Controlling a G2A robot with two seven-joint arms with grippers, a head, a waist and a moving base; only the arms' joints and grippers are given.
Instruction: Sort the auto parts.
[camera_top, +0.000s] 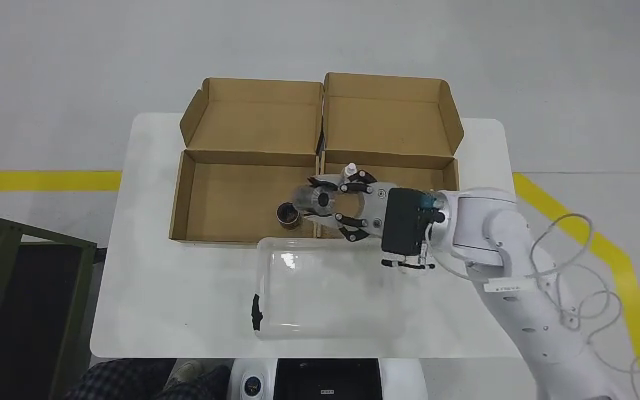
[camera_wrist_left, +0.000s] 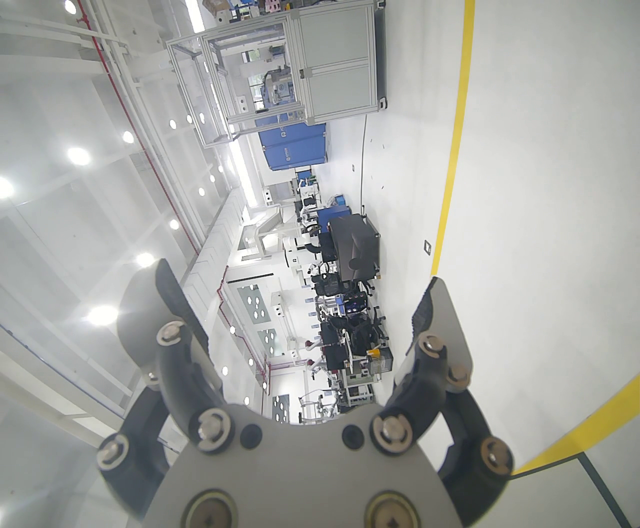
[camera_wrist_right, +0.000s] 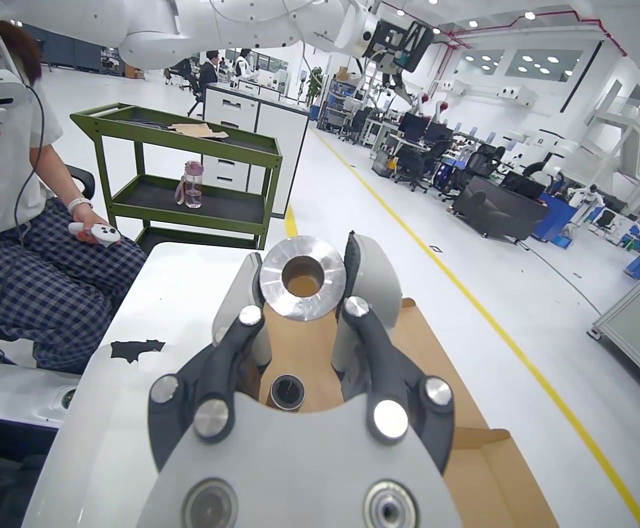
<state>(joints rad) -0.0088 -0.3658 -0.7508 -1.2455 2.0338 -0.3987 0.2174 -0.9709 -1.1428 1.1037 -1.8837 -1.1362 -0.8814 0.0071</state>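
Right gripper: jaws pinch a metal ring over a cardboard box, near the dark cylinder inside it. Left gripper: jaws spread, empty.

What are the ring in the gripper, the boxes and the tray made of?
Ring: bare metal, likely aluminium or steel; bright silver face with a brushed sheen.
Boxes: brown cardboard, matte.
Tray: clear plastic, glossy; the table shows through.

Obstacles: dark cylinder just at 9 o'clock of the right pincer with its metal ring; opened box lids at 12; clear tray at 6.
Free room: left box floor farther toward 9 o'clock.
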